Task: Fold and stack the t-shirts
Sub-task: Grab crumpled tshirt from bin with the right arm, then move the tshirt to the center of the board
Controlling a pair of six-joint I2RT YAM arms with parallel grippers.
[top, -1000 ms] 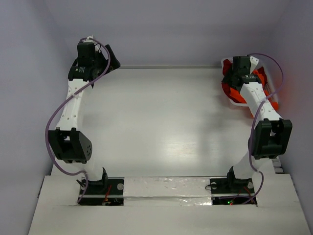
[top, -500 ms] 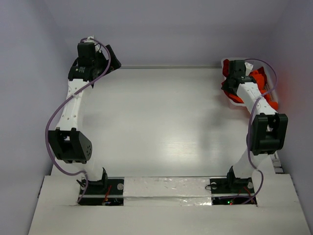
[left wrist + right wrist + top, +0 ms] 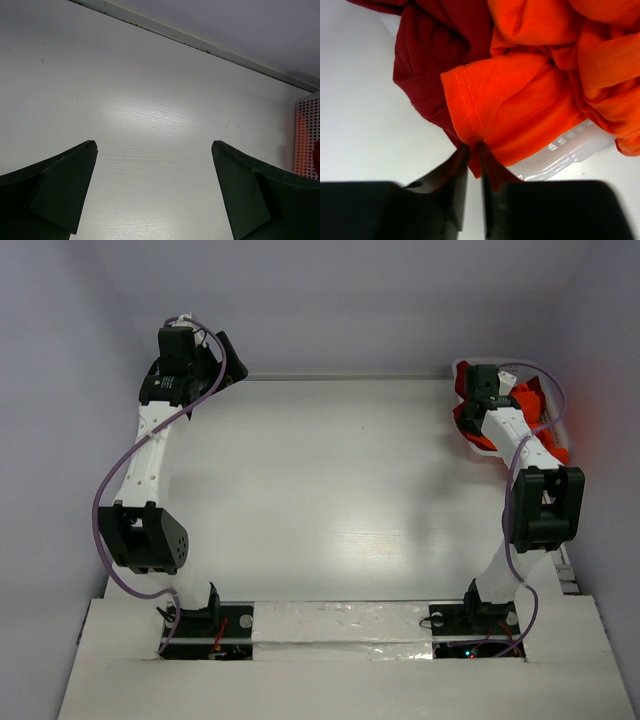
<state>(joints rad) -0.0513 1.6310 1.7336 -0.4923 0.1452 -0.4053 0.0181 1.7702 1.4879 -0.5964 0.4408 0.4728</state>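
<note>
- Since the earlier frame, the right gripper has been brought lower onto the heap at the table's far right corner. Its jaws have been drawn in from a wide spread to a narrow pinch.
- The orange t-shirt is pinched at its stitched hem between those jaws. It lies crumpled in and over the white basket and has not yet been lifted out.
- A dark red t-shirt is bunched just beside the orange one, touching it. Whether any of it is caught in the pinch cannot be told.
- The left gripper is held spread wide and empty above the table near the far left corner, well apart from the shirts.
- Only a thin edge of hem appears to be taken, so it could slip free once pulled.
- The tangled red cloth could be dragged out along with the orange.
- The light basket could be tipped or drawn across the table if cloth snags on its lattice.
</note>
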